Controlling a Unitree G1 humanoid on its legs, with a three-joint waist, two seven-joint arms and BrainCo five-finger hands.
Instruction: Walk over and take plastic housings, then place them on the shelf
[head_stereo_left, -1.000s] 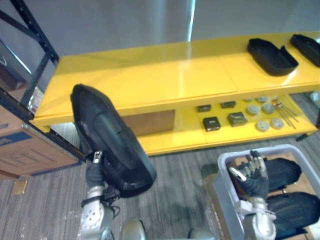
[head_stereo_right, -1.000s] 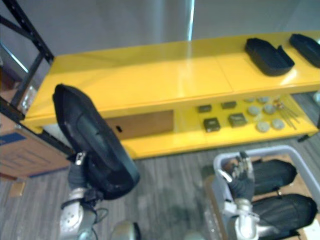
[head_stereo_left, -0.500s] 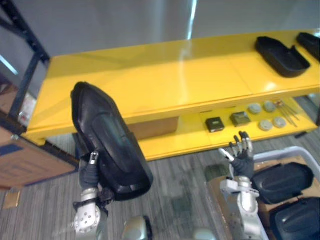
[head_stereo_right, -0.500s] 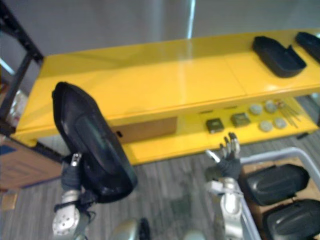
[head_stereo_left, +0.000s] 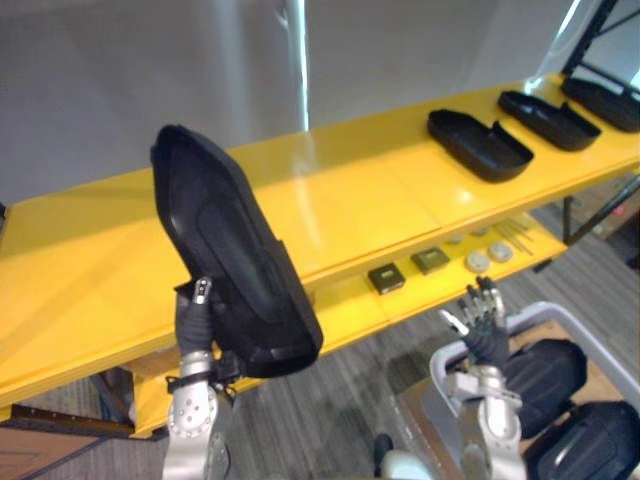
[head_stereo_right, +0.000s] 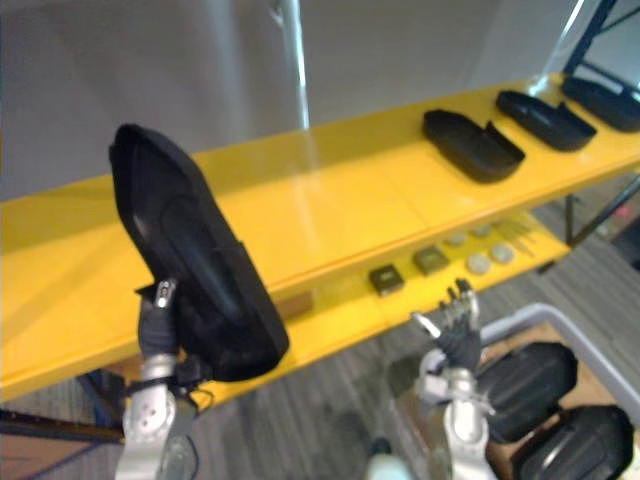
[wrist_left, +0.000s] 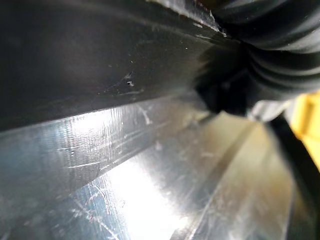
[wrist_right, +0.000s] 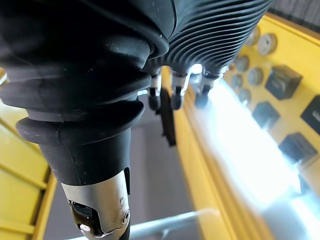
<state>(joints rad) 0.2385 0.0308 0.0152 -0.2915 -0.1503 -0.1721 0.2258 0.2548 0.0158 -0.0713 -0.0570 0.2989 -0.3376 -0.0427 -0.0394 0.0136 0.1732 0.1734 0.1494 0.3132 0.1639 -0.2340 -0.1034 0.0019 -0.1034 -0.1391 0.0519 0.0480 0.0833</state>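
Closest in, the left hand (head_stereo_left: 192, 325) is clamped on the lower edge of a big black housing (head_stereo_left: 232, 265), with its thumb lying against the near side. The housing stands on end in the air, its top leaning toward the robot's left, and it rises in front of the yellow shelf without touching it. In the left wrist view its dark, scuffed surface (wrist_left: 90, 55) sits right against the hand's ribbed cover.

On the other side, the right hand (head_stereo_left: 483, 325) is raised with its fingers spread and straight, and it holds nothing. It hangs just over the near-left corner of a pale grey bin (head_stereo_left: 441, 362) standing on a cardboard box. Two more housings (head_stereo_left: 545, 365) lie inside the bin, one behind the other.

Past both hands runs the shelf. Its lower board (head_stereo_left: 345, 305) carries two small dark boxes (head_stereo_left: 386, 278) side by side. To their right are a few round grey discs (head_stereo_left: 478, 262), and beyond those some thin rods that are too small to make out.

The top board (head_stereo_left: 350, 200) is bare in front of the held housing. Toward its right end, three housings (head_stereo_left: 480, 145) lie flat in a row, slightly apart, with their hollow sides up.

Behind the shelf is a plain grey wall (head_stereo_left: 150, 80).
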